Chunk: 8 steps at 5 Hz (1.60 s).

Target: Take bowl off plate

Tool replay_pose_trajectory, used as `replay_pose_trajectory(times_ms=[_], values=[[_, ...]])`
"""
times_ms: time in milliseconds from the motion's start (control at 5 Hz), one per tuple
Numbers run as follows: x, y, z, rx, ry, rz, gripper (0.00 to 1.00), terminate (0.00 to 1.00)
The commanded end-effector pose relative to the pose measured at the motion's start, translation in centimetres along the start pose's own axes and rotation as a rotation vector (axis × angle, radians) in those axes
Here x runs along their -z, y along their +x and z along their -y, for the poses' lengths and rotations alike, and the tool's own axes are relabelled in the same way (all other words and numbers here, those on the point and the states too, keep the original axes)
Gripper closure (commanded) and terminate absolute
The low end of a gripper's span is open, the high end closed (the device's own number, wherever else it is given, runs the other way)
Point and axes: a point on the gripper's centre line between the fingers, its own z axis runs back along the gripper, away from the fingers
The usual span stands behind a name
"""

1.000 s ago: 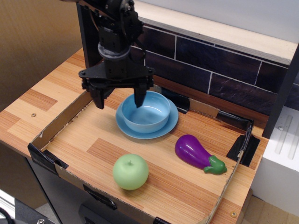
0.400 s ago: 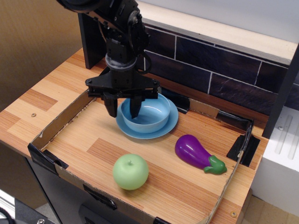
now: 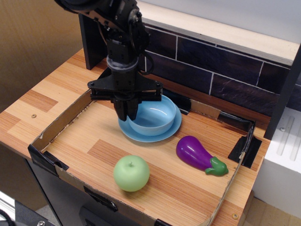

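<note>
Item: fingers [image 3: 126, 112]; a moment ago they stood apart astride the near-left rim of the bowl [image 3: 155, 115], now you see them drawn together, seemingly clamped on that rim; judged a grasp just made. Bowl: just right of the fingers, on the plate [image 3: 162, 134]; both have slid slightly rightward. Apple [image 3: 131, 173]: below the fingers on the surface [image 3: 94, 141]; eggplant [image 3: 200, 155] further right. Lift not yet made.
</note>
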Motion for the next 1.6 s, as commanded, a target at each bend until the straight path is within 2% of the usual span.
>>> replay_pose_trajectory(times_ms=[0,200,600,800,1200,1400], values=[[-5.1,1.2,-2.0,0.05,-0.124,0.068,1.0,0.0],[-5.6,0.3,-4.3,0.117,-0.14,0.069,1.0,0.0],[-4.1,-1.3,-9.4,0.219,-0.085,0.061,1.0,0.0],[-2.3,-1.7,-9.9,0.25,-0.043,0.074,1.0,0.0],[-0.8,-2.5,-8.8,0.269,-0.037,0.063,1.0,0.0],[-1.1,-2.5,-8.7,0.264,-0.022,0.074,0.0,0.0]])
